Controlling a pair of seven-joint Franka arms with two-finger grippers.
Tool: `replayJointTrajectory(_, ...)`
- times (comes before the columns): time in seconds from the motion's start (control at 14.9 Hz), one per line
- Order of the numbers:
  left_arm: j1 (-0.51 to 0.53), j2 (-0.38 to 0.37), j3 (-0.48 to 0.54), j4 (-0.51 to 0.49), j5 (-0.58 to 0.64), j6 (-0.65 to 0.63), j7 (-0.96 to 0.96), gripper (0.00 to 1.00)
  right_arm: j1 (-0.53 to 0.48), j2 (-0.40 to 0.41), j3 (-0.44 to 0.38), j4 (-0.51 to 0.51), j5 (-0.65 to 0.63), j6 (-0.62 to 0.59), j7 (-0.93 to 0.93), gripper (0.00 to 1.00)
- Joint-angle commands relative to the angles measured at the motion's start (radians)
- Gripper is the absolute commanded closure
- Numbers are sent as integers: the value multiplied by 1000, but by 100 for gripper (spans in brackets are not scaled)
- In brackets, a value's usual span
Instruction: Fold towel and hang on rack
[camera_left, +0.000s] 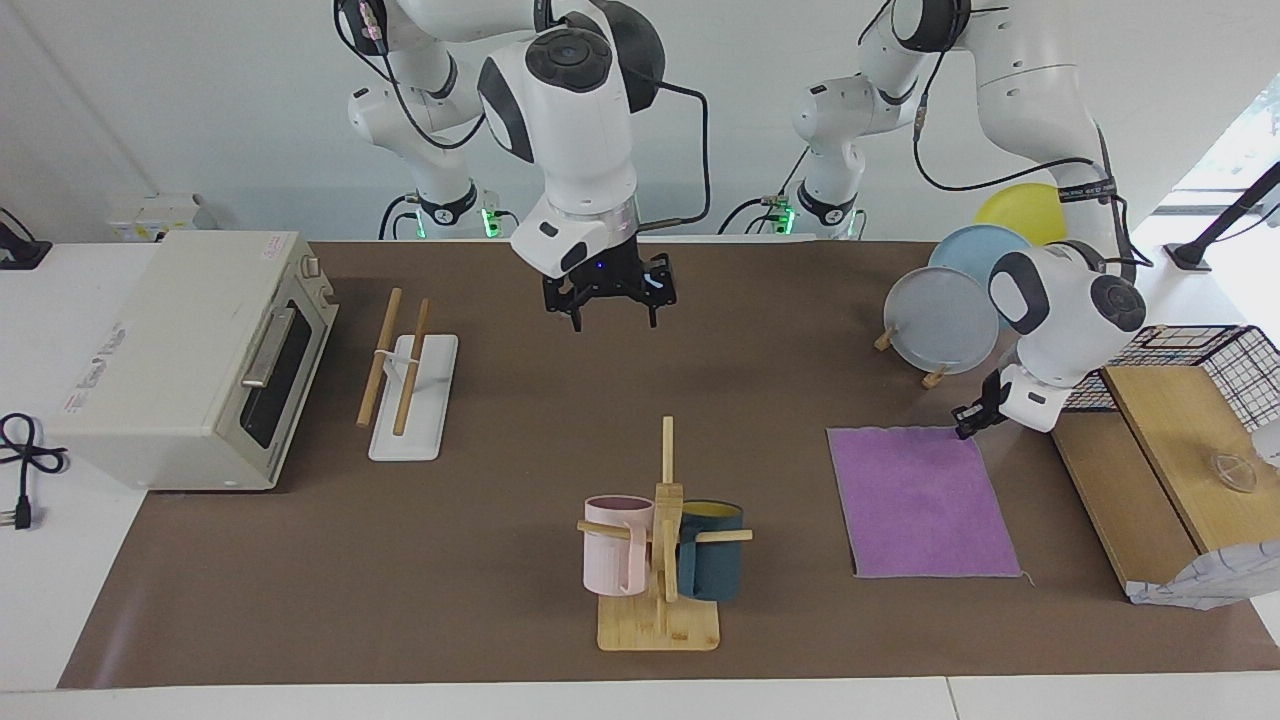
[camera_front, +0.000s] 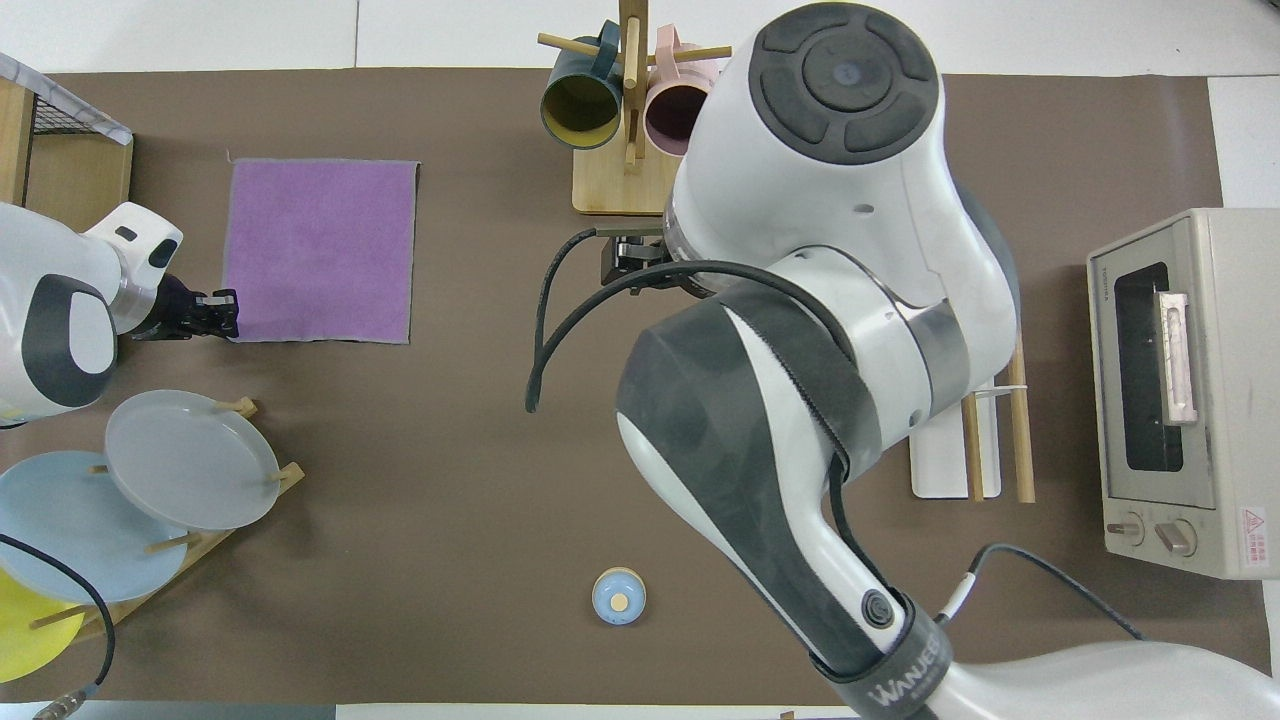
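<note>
Brown mat, towel (camera_left: 920, 500) flat, long axis toward robots, left end effector (camera_left: 966, 424) pinching its corner, right end effector (camera_left: 608, 300) wide.

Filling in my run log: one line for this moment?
towel: flat, unfolded | left tool: shut on towel corner | right tool: open, raised mid-table | rack: loaded
</note>
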Motion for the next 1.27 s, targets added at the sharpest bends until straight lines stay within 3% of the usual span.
replayJointTrajectory(0.0,8,-10,-4,-4,-13,-5,46,100,-2,16,17,28,12,43,83,0)
replayJointTrajectory(0.27,-4,-37,-2,-4,-2,-2,153,100,26,-1,27,-64,46,194,186,0)
replayJointTrajectory(0.54,-27,-85,-6,-1,-1,0,299,100,76,14,30,-72,49,296,256,0)
replayJointTrajectory(0.8,-116,-142,-6,-12,39,-17,309,100,78,19,30,-90,49,310,258,0)
replayJointTrajectory(1.2,-337,-198,-4,-65,62,-26,252,100,76,19,28,-89,49,311,258,0)
